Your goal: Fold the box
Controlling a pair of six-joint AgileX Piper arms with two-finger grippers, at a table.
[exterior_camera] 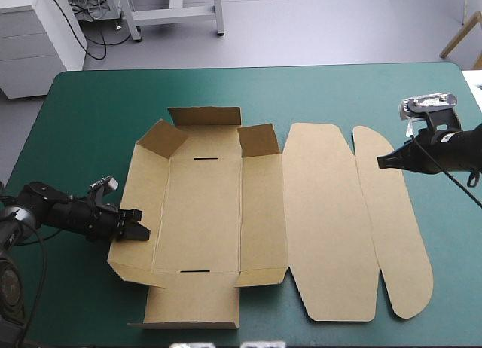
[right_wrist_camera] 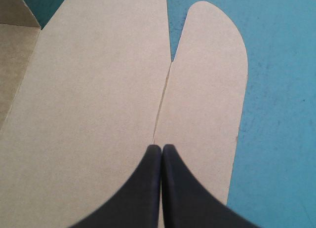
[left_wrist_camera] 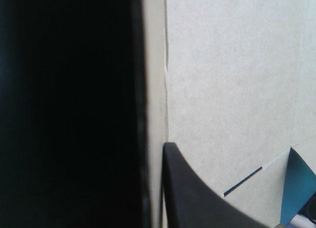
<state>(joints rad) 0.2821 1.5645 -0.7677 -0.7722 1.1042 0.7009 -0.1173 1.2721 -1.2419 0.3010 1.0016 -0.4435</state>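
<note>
Place: robotics lab or test room, prob.
Table: one big table (exterior_camera: pixel 83 122) w/ teal-green cover, fills centre of frame; brown box (exterior_camera: pixel 203 212) sheet spread on it.
Arms: left arm (exterior_camera: pixel 60 212) in from lower left, right arm (exterior_camera: pixel 452 154) from right edge.
Floor: bare grey floor (exterior_camera: pixel 316 24), top of frame.
Furniture: white cabinet (exterior_camera: pixel 38 39) upper left; white stand legs (exterior_camera: pixel 177 15) top centre; wooden leg (exterior_camera: pixel 461 35) upper right.
Cables: black cables (exterior_camera: pixel 94 33) loose on floor by cabinet.

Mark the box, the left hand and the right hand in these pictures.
box (exterior_camera: pixel 203 212), high view: on its flat centre panel.
left hand (exterior_camera: pixel 141 232), high view: between its fingertips, at the box's left wall.
right hand (right_wrist_camera: pixel 161 149), right wrist view: where its shut fingertips meet.
</note>
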